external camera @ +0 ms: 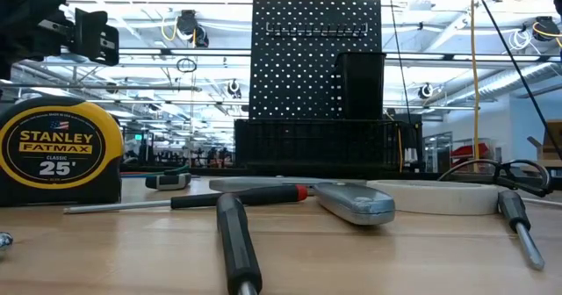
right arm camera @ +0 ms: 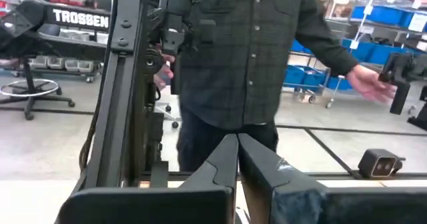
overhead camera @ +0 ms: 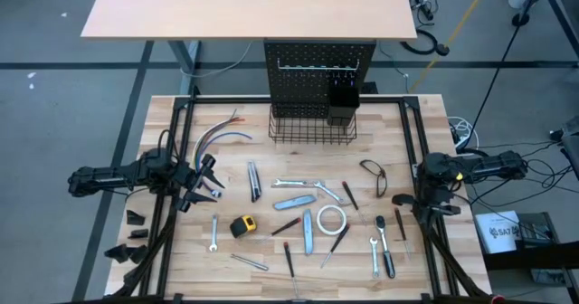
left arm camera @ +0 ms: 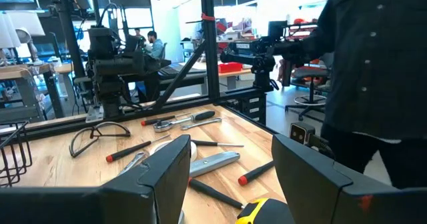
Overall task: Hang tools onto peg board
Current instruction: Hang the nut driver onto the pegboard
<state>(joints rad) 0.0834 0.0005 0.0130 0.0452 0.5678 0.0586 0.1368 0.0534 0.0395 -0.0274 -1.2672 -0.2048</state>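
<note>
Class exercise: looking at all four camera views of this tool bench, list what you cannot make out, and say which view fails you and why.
- Peg board: in the low view its wire basket hides its base.
- Tape measure: cut off by the low view's left edge.
- Left gripper: open; its fingers hide the table near them in the left wrist view.
- Right gripper: shut; its view faces a person, showing no tools.
- Wrenches: too small for markings in the high view.

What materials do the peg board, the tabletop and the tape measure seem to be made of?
The peg board: apparently black painted metal, a thin, flat sheet with even rows of punched holes. The tabletop: light wood, with visible plank seams and grain. The tape measure: probably plastic, with a glossy black face, a printed label and a yellow rim.
</note>
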